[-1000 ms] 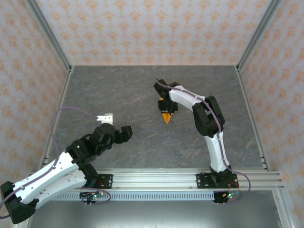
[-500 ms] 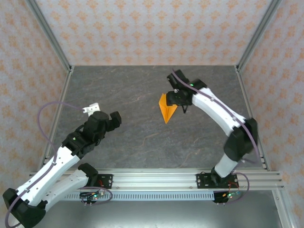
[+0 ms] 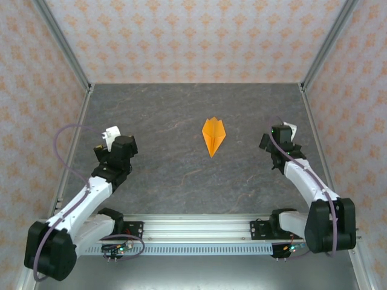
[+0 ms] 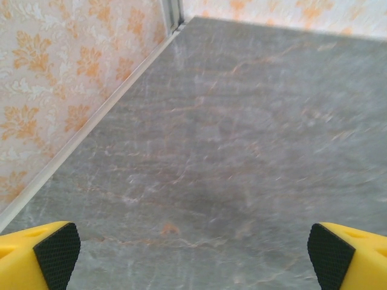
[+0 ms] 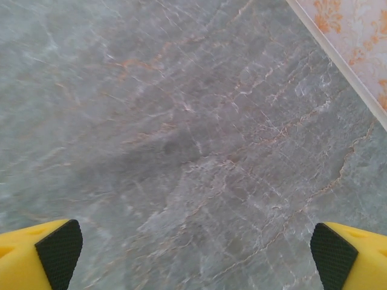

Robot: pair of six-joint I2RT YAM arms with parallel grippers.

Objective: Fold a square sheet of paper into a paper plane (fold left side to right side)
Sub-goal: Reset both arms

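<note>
Okay, on the overhead camera I've got the paper plane [image 3: 213, 135] lying flat on the grey marbled table [image 3: 157, 115], about mid-table and a touch right of centre. Its sharp nose is aimed toward the arm bases and its wider tail toward the far wall [image 3: 193, 36]. It's bright orange and kite-shaped, with the centre crease running nose to tail, and it lies clear of both arms. Over on my left gripper [image 3: 118, 146], parked by the left side of the table, well apart from the plane, a purple cable [image 3: 59, 145] loops beside the arm. Its wrist camera shows me the yellow fingers [image 4: 27, 257] out at the two bottom corners, black textured pads [image 4: 58, 254] facing inward and bare stone between them, so that claw is released and carrying nothing. The patterned side wall [image 4: 60, 90] runs up the left of that shot. Now the right gripper [image 3: 279, 142], sitting by the right side, also apart from the plane though nearer to it than the left one. Its wrist view reads the same: fingers [image 5: 27, 257] at the corners, pads [image 5: 60, 251] facing in, claw spread wide and empty over veined tabletop. Both arm bases sit on the silver rail [image 3: 199, 225] along the near edge.
</note>
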